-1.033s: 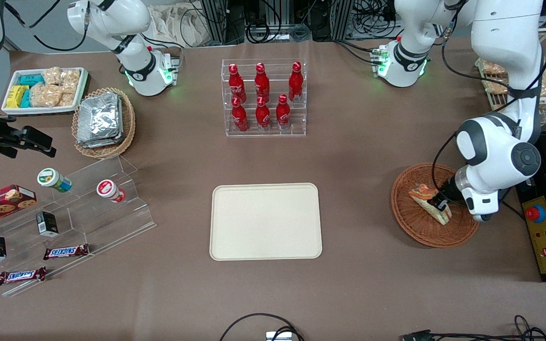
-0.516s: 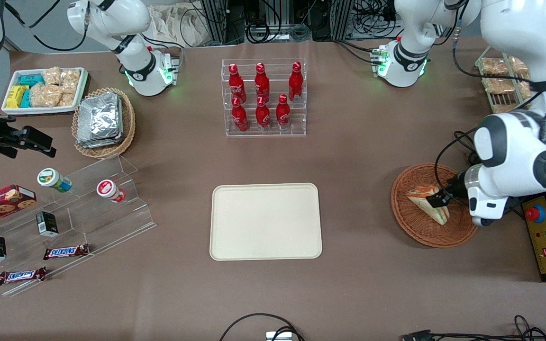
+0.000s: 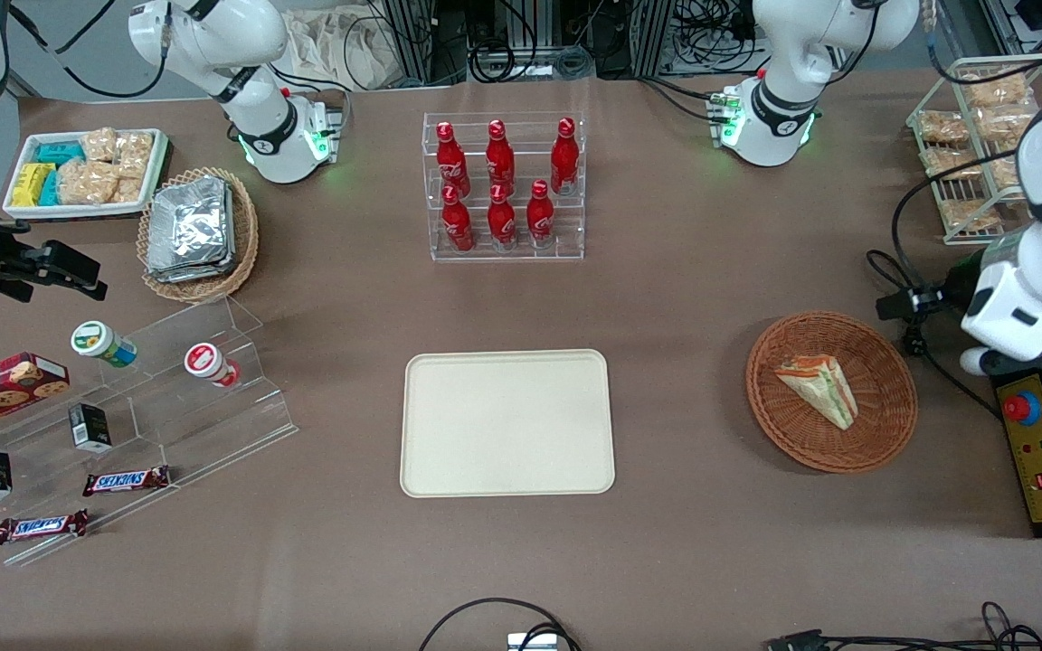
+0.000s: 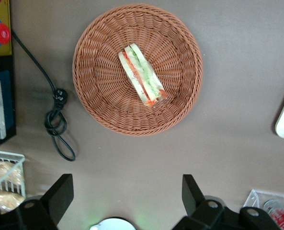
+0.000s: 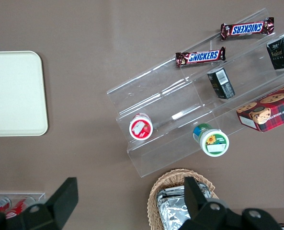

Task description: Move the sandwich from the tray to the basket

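Your left gripper hangs above the bench, farther from the front camera than the basket, fingers apart; the sandwich lies in the basket.

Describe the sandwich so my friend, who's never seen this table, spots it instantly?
Find the cream tray, then the round brown basket beside it, toward the working arm's end. The left arm's open end effector hangs farther from the front camera than that basket. The sandwich lies in the basket, its red and green filling unlike the tan packets in the wire rack.
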